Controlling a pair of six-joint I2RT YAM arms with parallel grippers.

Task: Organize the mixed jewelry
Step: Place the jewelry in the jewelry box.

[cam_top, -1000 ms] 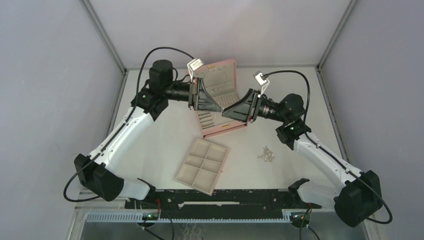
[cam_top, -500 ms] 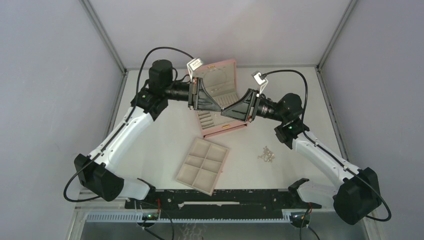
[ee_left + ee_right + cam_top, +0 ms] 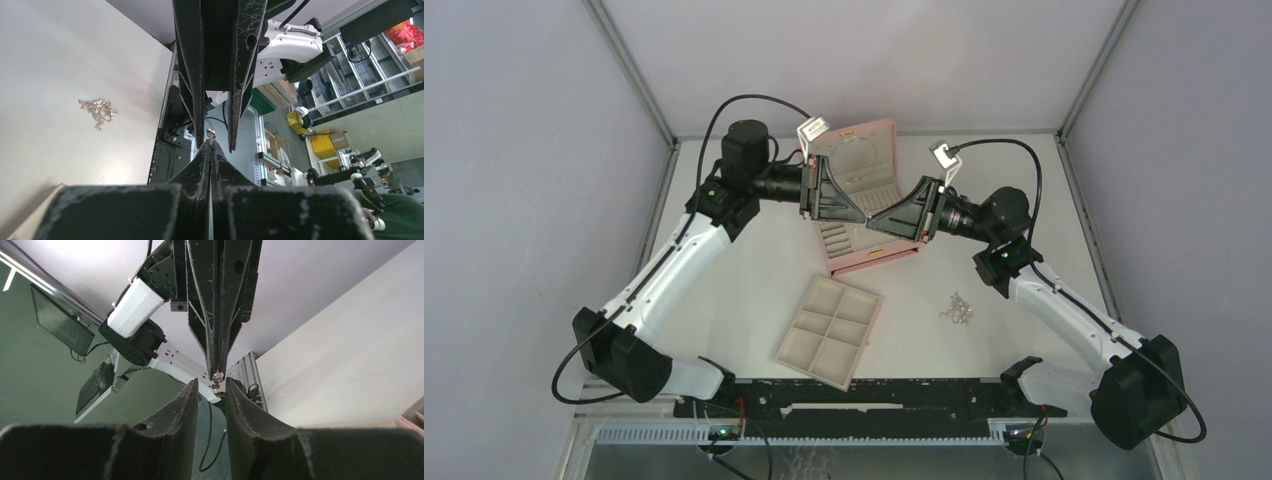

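Left gripper [image 3: 210, 145] pinched 1 tiny silver piece [image 3: 211, 132] over the pink box [image 3: 879, 255], right gripper [image 3: 212, 382] gaping around it, and we judged it light, slippery and best nipped at its exposed tip.

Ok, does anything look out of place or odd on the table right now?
The beige tray lies crooked on the table, outside the open pink box. The silver jewelry sits in a loose heap right of it. Oddly, the left end effector pinches one tiny silver piece in mid-air, between the open fingers of the right end effector.
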